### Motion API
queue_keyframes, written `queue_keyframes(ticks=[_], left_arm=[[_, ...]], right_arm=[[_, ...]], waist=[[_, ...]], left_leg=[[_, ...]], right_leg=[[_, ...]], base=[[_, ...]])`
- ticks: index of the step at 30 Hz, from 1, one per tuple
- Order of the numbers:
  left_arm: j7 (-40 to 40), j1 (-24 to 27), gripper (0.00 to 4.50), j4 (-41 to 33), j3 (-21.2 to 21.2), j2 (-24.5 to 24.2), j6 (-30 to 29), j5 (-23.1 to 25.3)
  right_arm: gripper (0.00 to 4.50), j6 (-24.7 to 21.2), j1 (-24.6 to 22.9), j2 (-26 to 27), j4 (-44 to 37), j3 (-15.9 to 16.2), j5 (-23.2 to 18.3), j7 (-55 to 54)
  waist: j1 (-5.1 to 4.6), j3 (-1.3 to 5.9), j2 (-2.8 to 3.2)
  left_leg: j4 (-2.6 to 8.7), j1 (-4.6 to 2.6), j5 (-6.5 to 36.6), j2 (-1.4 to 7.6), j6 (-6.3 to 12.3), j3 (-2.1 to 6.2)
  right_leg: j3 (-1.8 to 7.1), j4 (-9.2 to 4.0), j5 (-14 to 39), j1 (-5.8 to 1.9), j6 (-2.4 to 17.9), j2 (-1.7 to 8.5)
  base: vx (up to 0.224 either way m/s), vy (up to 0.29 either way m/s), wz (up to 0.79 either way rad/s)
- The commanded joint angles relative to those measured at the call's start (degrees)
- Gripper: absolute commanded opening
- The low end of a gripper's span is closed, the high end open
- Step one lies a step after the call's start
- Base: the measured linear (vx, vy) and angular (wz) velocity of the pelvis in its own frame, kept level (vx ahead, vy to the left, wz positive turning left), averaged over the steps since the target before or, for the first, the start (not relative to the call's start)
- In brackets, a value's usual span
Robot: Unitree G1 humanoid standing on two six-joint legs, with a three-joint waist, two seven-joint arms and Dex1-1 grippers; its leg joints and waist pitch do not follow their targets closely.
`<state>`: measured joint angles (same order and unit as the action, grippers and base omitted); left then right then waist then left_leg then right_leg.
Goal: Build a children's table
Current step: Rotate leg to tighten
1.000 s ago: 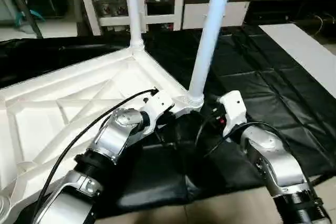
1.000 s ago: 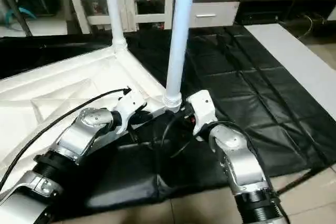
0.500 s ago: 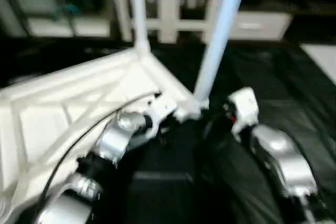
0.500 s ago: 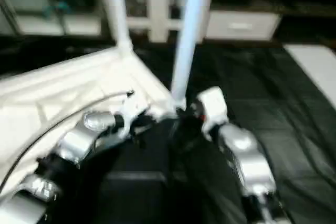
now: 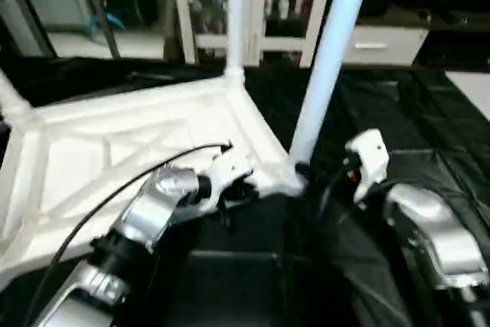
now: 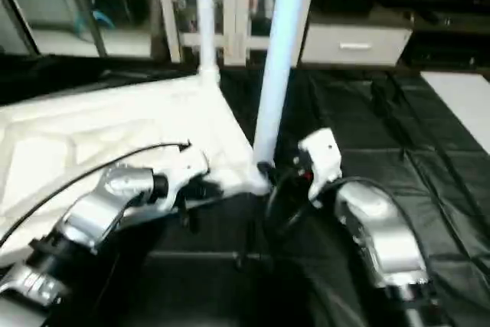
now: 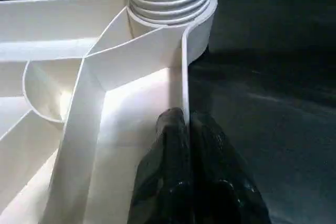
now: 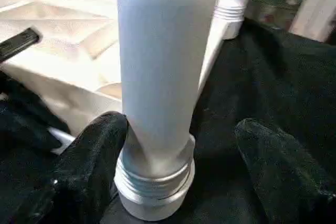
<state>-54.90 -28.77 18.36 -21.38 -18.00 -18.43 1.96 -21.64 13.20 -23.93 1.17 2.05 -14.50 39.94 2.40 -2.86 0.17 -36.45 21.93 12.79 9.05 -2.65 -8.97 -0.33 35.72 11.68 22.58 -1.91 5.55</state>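
The white table top (image 5: pixel 115 151) is seen lying upside down on the black floor mat (image 5: pixel 429 112), its X-ribbed underside facing up. At the far left corner of the top, a short stretch of what may be a third leg (image 5: pixel 11 97) can be made out, though the view there is too poor to be sure. Nearer the middle, a white leg (image 5: pixel 234 13) is seated upright in the far corner socket. The left gripper (image 7: pixel 186 129) is clenched on the thin side wall of the top, just beside the near corner socket (image 7: pixel 170 9). In that socket the near leg (image 5: pixel 329 59) stands, its ribbed collar (image 8: pixel 152 182) resting in the socket mouth and the tube leaning slightly. The right gripper (image 8: pixel 181 156) is spread around the base of this leg, one finger (image 8: pixel 100 140) touching it and the other well apart, so nothing is gripped. The work is judged well past halfway: two legs are certainly in, and a possible third. What is left would be fitting the remaining leg or legs and turning the table upright.
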Motion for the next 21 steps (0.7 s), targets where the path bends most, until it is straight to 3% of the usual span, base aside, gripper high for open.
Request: queue_keyframes(ticks=[1, 5, 7, 8, 11, 14, 21], left_arm=[[-1.98, 0.33, 0.0, -2.94, -0.69, 0.28, 0.56, -2.05], [-4.03, 0.71, 0.0, -4.29, -1.02, -0.35, -0.55, -2.01], [-4.89, 0.9, 0.0, -4.95, -1.29, -0.79, -1.14, -2.21], [-5.12, 0.93, 0.0, -5.15, -1.4, -0.98, -1.28, -2.28], [-5.89, 1.08, 0.0, -5.72, -1.67, -1.41, -1.93, -2.73], [-7.21, 1.42, 0.0, -6.8, -1.76, -1.83, -2.81, -2.8], [-9.68, 1.4, 0.0, -8.0, -3.04, -2.86, -3.64, -3.4]], right_arm=[[3.71, 1.11, -0.31, -2.66, -1.49, -0.01, -1.7, 3.68], [3.71, 0.85, -1.04, -6.45, -2.07, 0.71, -2.86, 10.69], [3.71, 1.21, -1.92, -8.76, -2.7, 1.6, -2.96, 14.64], [3.71, 1.46, -2.27, -9.77, -2.88, 2.07, -2.95, 16.24], [3.71, 2.15, -2.72, -11.3, -2.76, 2.84, -2.56, 18.51], [3.71, 3.9, -2.08, -11.99, -1.09, 4.06, -1.76, 20.1], [3.71, 6.85, 1.41, -9.78, 3.23, 6.19, 1.47, 18.62]], waist=[[-0.22, 2.7, -0.67], [-0.33, 2.72, -0.9], [-0.26, 2.77, -1.09], [-0.04, 2.72, -1.15], [-0.05, 2.92, -1.25], [0.11, 3.03, -1.22], [0.71, 3.54, -1.08]], left_leg=[[6.45, -1.65, 20.42, 3.26, -1.09, 0.93], [6.67, -1.1, 18.74, 3.3, -0.31, 0.58], [6.61, -1.07, 18.28, 3.4, 0.18, 0.42], [6.51, -1.37, 18.16, 3.51, 0.46, 0.21], [6.52, -0.92, 15.78, 3.55, 1.12, 0.12], [6.32, -1.06, 14.57, 3.61, 1.85, -0.16], [5.62, -0.97, 7.32, 3.53, 4.33, -0.55]], right_leg=[[0.86, -5.18, 20.08, -1.62, 11.48, 2.25], [0.75, -5.43, 19.79, -1.62, 10.66, 2.47], [0.68, -5.5, 19.92, -1.54, 10.44, 2.44], [0.82, -5.69, 19.81, -1.12, 10.59, 2.5], [0.67, -5.25, 16.57, -1.46, 11.63, 2.44], [0.68, -5.17, 14.57, -1.28, 12.48, 2.53], [0.52, -4.1, 5.48, -1.55, 15.05, 2.25]], base=[[-0.081, 0.024, 0.01], [-0.029, 0.012, 0.0], [0.0, 0.0, 0.0], [0.0, 0.0, 0.0], [0.0, 0.0, 0.0], [0.0, 0.0, 0.0], [0.0, 0.0, 0.0]])
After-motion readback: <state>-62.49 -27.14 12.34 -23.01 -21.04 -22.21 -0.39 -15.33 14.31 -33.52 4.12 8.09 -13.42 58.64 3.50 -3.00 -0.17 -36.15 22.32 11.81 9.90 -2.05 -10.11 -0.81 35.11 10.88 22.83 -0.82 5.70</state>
